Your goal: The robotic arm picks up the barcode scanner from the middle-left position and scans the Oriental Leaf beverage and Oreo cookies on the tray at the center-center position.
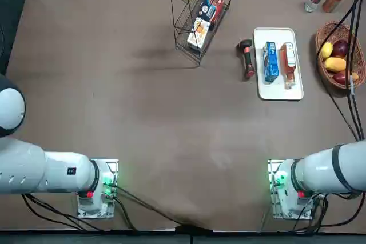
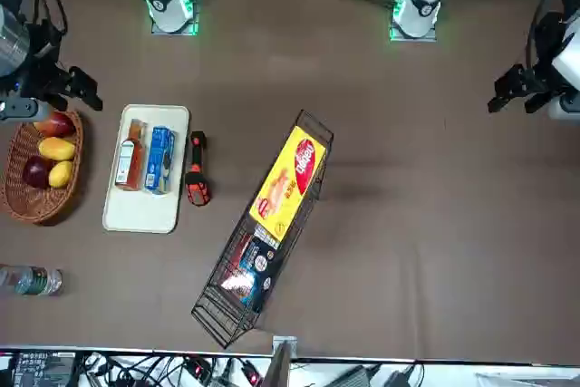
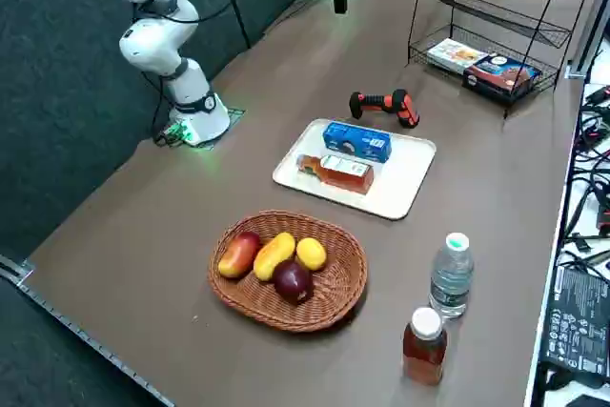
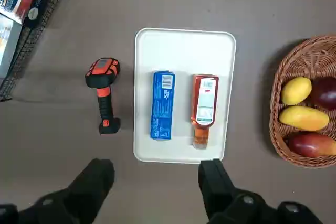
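**Hovering open-handed above the tray, scanner untouched**

Lying on the table (image 1: 114,101) just beside the tray (image 4: 185,43), the barcode scanner (image 4: 104,94) rests on its side, red-orange and black head toward the wire rack (image 1: 200,15) end and mostly black handle running parallel to the tray's long edge. It touches nothing else. On the tray, the Oreo cookies (image 4: 163,104) and the Oriental Leaf beverage (image 4: 204,108) lie flat, side by side, a narrow gap between them, with the blue packet on the scanner's side.

My right gripper (image 4: 157,179) hangs in the air above the tray's near edge, fingers (image 4: 97,179) spread wide apart and holding nothing. In the front view it shows dark near the fruit basket (image 2: 18,197).

Beyond the tray on the far side from the scanner sits that woven basket with a few pieces of fruit. Two bottles (image 3: 438,312) stand past the basket, near the table's corner.
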Available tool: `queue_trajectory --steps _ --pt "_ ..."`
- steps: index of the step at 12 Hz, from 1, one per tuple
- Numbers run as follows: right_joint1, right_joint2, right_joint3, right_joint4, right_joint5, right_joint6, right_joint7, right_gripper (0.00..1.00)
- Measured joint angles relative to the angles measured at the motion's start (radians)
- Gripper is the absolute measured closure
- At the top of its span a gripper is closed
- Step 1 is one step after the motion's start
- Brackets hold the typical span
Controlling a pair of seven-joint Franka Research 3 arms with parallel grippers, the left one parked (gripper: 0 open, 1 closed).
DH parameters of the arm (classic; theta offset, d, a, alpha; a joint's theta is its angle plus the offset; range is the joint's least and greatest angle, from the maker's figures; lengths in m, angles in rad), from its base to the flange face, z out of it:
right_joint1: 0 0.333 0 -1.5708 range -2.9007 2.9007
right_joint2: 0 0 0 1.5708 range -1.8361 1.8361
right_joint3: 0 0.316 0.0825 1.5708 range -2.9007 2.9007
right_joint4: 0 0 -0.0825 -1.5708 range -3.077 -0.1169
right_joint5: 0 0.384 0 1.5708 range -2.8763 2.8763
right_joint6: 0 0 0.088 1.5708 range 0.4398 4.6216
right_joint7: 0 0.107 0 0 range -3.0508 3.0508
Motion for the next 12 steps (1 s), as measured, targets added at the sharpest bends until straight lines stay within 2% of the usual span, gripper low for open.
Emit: queue_trajectory --steps 6,12 --pt "0.005 0.008 0.003 0.001 0.0 0.0 0.0 0.0" --pt "0.049 0.095 0.011 -0.02 0.001 0.025 0.011 0.0"
